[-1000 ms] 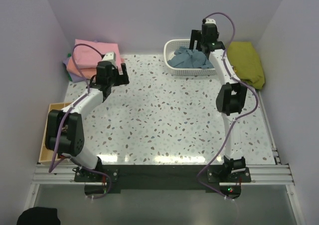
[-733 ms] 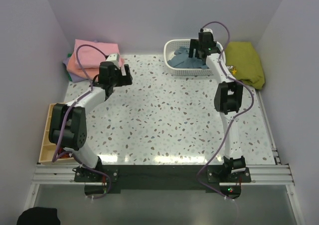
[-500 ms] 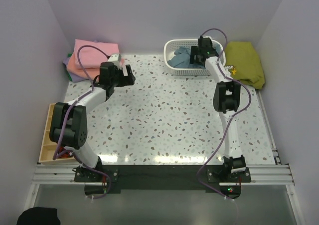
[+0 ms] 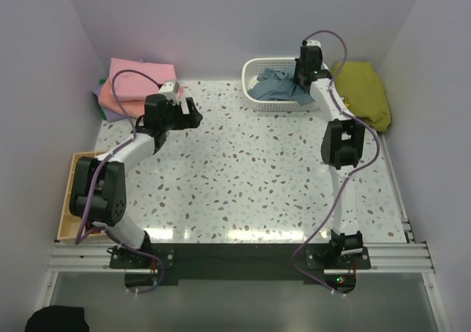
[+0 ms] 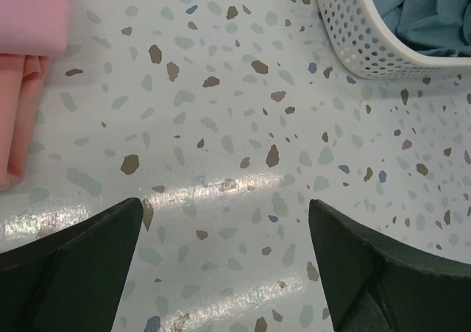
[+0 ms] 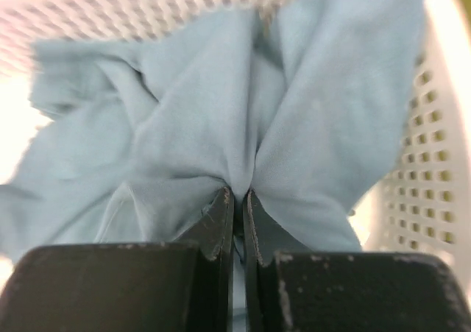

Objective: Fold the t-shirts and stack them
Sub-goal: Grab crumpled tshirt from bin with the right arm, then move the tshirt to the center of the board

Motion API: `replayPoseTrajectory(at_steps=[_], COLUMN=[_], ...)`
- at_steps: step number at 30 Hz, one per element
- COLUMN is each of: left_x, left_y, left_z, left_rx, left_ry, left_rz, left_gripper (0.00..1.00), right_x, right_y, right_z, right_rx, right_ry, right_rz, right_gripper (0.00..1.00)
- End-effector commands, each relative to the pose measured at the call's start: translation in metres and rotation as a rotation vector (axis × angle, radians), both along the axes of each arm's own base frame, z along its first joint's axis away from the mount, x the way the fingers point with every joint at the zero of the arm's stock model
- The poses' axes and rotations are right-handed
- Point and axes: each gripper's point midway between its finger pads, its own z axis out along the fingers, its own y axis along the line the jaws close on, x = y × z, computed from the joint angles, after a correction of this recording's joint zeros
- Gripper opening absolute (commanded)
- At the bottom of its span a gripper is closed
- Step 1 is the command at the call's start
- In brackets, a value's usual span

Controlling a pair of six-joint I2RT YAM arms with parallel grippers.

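At the far left edge of the speckled bench, a wooden tray. Behind it, in the back left corner, a folded stack: pink t-shirt on top, salmon-orange t-shirt beneath, and at the very bottom what looks like a lavender t-shirt, only its edge in view. Just right of the stack, the left gripper, jaws spread wide and holding nothing. Hovers over bare bench, with the pink and salmon-orange cloth at the left border of its wrist view and a corner of the basket at upper right. Well apart, toward the back right of the bench, that same white perforated basket with the dusty blue-grey t-shirt crumpled inside. Reaching down into it, the right gripper, jaws drawn nearly together and pinching a fold of the blue-grey t-shirt. From the right wrist, cloth fanning out to both sides of the pinch, basket wall behind and to the right. Farthest right, beside the basket against the wall, a rumpled olive-green cloth.
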Motion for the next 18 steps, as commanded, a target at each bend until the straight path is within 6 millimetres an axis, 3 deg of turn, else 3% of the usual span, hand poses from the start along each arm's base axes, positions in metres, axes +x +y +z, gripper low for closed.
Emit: replayPoseTrajectory(at_steps=[1,2,3,5,7,8,9,10,11,12,13,14,15,16,17,18], left_x=[0.002,0.001,-0.001,-0.007,-0.014,-0.018,-0.023,-0.026,-0.033,-0.039,-0.042,-0.049,-0.054,-0.059,-0.066,-0.071], left_y=[-0.009,-0.009,-0.010,-0.012,-0.014,-0.013,-0.013,-0.013,-0.012,-0.012,-0.010,-0.010,-0.010,-0.009,-0.010,-0.010], left_z=[0.049,0.050,0.056,0.058,0.067,0.065,0.072,0.074,0.067,0.074,0.076,0.071,0.081,0.077,0.086,0.088], left_rx=[-0.070,-0.073,-0.082,-0.095,-0.102,-0.104,-0.111,-0.116,-0.120,-0.132,-0.134,-0.138,-0.149,-0.149,-0.164,-0.174], left_ry=[-0.134,-0.139,-0.151,-0.147,-0.169,-0.161,-0.173,-0.180,-0.173,-0.188,-0.193,-0.182,-0.203,-0.195,-0.215,-0.219], left_rz=[-0.035,-0.037,-0.040,-0.053,-0.070,-0.067,-0.064,-0.062,-0.063,-0.061,-0.049,-0.048,-0.048,-0.044,-0.043,-0.040], left_gripper=[1.00,1.00,1.00,0.99,0.98,0.96,0.95,0.93,0.93,0.93,0.92,0.93,0.93,0.93,0.93,0.93], right_x=[-0.020,-0.026,-0.042,-0.061,-0.095,-0.107,-0.118,-0.154,-0.170,-0.186,-0.223,-0.243,-0.253,-0.288,-0.303,-0.312], right_y=[0.022,0.023,0.026,0.040,0.054,0.060,0.067,0.078,0.084,0.095,0.103,0.105,0.108,0.106,0.107,0.110], right_z=[0.237,0.250,0.278,0.302,0.335,0.344,0.334,0.374,0.381,0.372,0.400,0.410,0.393,0.417,0.417,0.403], right_rx=[0.103,0.109,0.124,0.146,0.152,0.153,0.151,0.175,0.186,0.200,0.226,0.243,0.270,0.308,0.330,0.366], right_ry=[-0.436,-0.456,-0.496,-0.526,-0.569,-0.579,-0.549,-0.623,-0.631,-0.605,-0.667,-0.692,-0.660,-0.718,-0.711,-0.668], right_rz=[0.052,0.054,0.067,0.115,0.162,0.181,0.208,0.257,0.287,0.338,0.391,0.414,0.422,0.469,0.496,0.508], right_gripper=[0.00,0.00,0.00,0.00,0.00,0.00,0.00,0.00,0.00,0.00,0.00,0.00,0.00,0.00,0.00,0.00])
